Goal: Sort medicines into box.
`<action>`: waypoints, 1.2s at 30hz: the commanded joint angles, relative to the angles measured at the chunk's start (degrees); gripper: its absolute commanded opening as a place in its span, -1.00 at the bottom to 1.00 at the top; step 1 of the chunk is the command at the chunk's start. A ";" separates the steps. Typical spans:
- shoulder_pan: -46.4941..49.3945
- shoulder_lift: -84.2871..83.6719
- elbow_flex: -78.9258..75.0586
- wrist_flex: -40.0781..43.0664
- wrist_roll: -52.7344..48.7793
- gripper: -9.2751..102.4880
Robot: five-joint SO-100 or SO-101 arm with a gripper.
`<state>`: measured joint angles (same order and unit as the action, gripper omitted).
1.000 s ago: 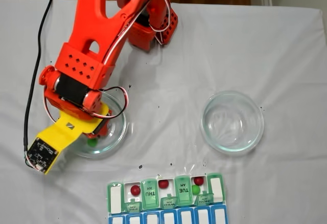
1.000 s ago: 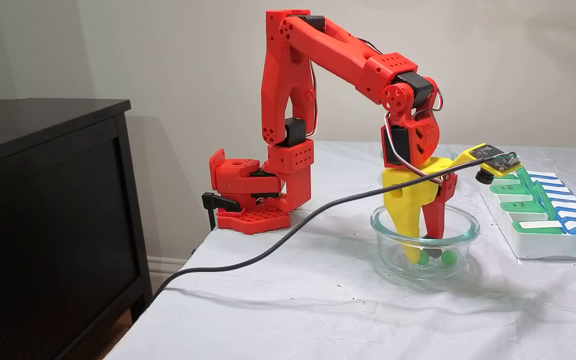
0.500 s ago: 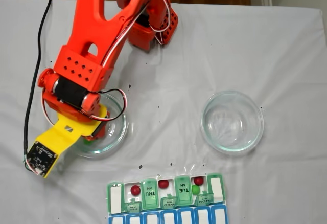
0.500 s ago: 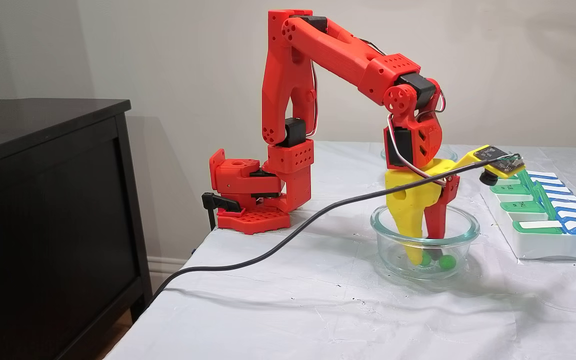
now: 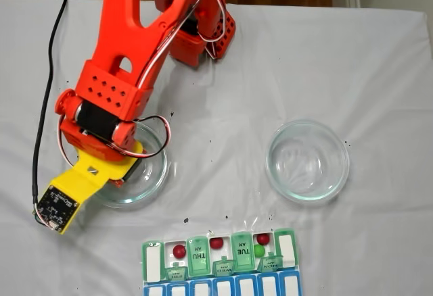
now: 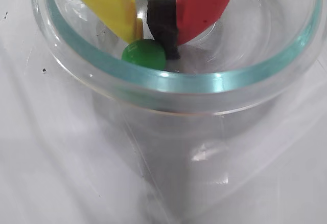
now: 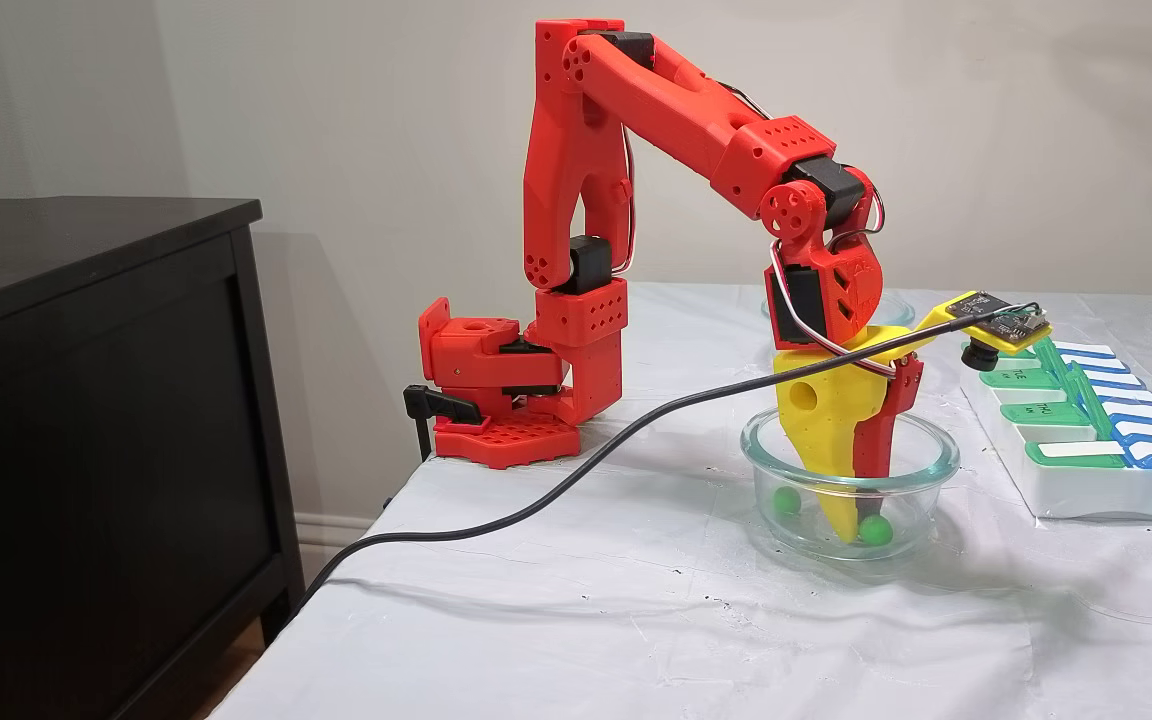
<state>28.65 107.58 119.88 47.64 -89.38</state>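
Observation:
My gripper (image 7: 851, 525) reaches down into the left glass dish (image 7: 766, 440), its yellow and red fingers pressed together, so it is shut. In the wrist view a green medicine ball (image 6: 144, 54) lies just in front of the gripper (image 6: 152, 45), against the tips and not between them. In the side fixed view that ball (image 7: 873, 529) sits at the tip and another green ball (image 7: 786, 500) lies apart to the left. The box (image 5: 220, 265) stands at the near edge with lids up; three red balls (image 5: 178, 250) and one green ball (image 5: 259, 250) lie in its compartments.
A second glass dish (image 5: 270, 161) stands to the right. A black cable (image 7: 536, 500) trails from the wrist camera across the white cloth. The arm's base (image 7: 496, 400) sits at the table's far edge, and a black cabinet (image 7: 86, 400) stands beside the table.
The fingers have closed from a small gap. The two green balls that lay together at the tips have parted; one rolled left in the dish. The wrist has shifted slightly.

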 commanded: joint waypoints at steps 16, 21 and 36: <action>-3.78 -6.33 -18.02 23.47 13.01 -0.37; -3.87 -15.03 -26.10 31.73 13.18 -0.39; -0.62 -15.91 -31.55 38.41 0.18 -0.56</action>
<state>27.07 89.65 93.78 83.94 -86.92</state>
